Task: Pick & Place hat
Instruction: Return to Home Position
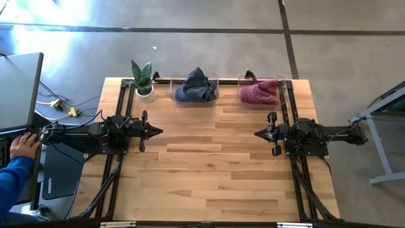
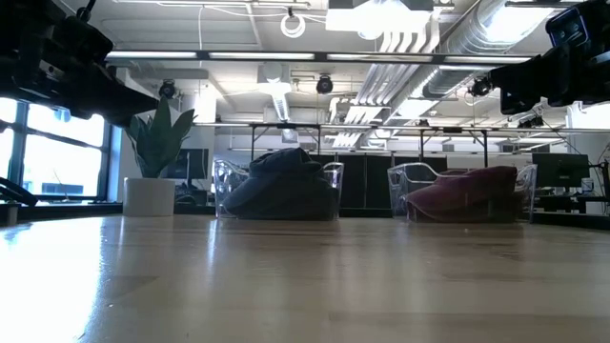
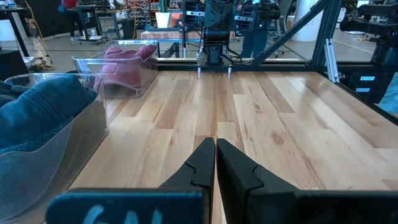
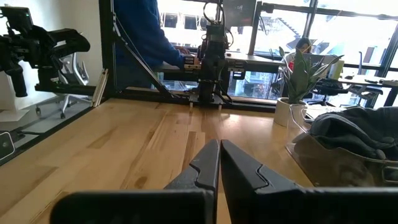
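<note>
The left arm's dark two-finger gripper (image 1: 156, 132) hangs above the pale wooden table (image 1: 209, 171) with its fingers pressed together on nothing, facing the right gripper (image 1: 257, 133), likewise closed and empty. The crumpled dark-red fabric cap (image 1: 261, 93) lies in the right clear plastic bin (image 1: 286, 88) at the far edge (long axis running left to right). Which way its brim points cannot be told.

A robotics lab (open-plan); exposed ceiling ducts (image 2: 429, 38); concrete floor (image 1: 209, 54); workbenches (image 2: 362, 129) behind.

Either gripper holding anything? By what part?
Nothing held. Left gripper and right gripper are shut and empty; red cap lies in the right bin.
</note>
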